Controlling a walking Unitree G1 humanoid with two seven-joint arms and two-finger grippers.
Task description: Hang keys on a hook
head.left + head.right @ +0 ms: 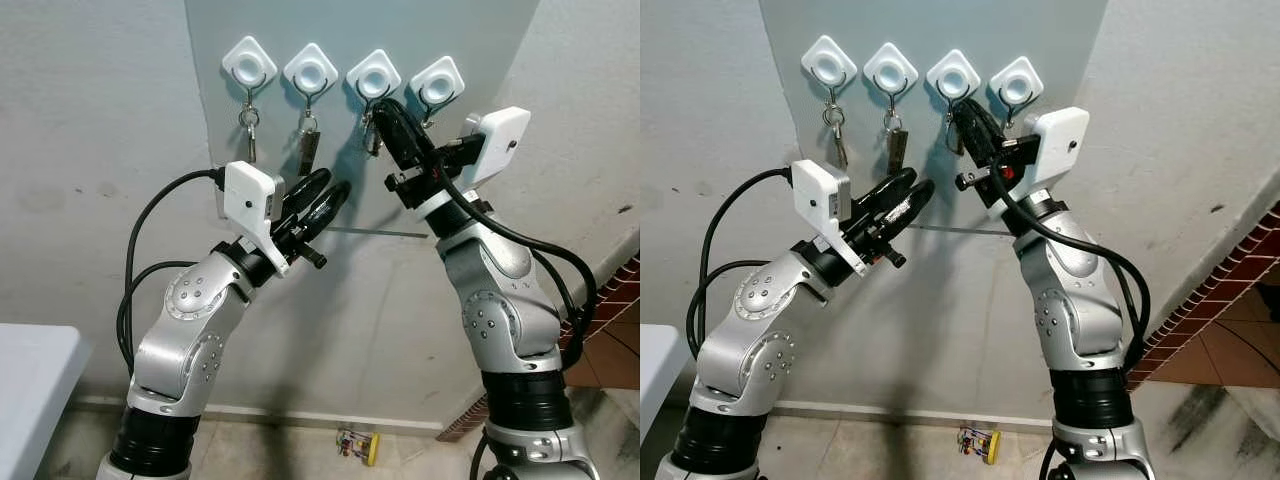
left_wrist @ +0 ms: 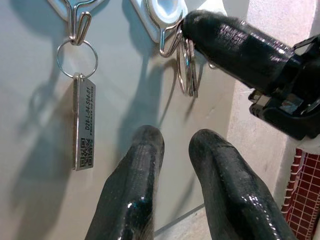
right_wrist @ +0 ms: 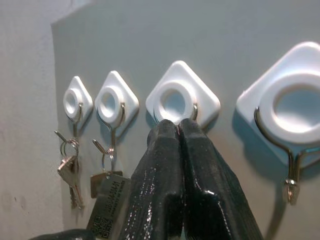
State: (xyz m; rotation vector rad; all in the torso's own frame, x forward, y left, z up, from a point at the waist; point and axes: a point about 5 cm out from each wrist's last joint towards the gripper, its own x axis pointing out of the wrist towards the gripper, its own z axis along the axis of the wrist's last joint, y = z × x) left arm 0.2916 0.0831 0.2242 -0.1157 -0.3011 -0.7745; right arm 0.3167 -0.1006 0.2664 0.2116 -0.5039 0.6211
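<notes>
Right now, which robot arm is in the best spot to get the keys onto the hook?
The right. Its hand is up at the third hook, shut on the key ring. The left hand hangs lower, open, holding nothing.

floor: small colourful object (image 1: pixel 358 445) (unidentifiable) | red tiles (image 1: pixel 610 330) | white surface edge (image 1: pixel 35 380)

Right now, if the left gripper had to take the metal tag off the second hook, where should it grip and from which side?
Grip the metal tag on its lower half, pinching its flat faces from below. It hangs straight down from its ring, free end lowest, with the left gripper open underneath.
</notes>
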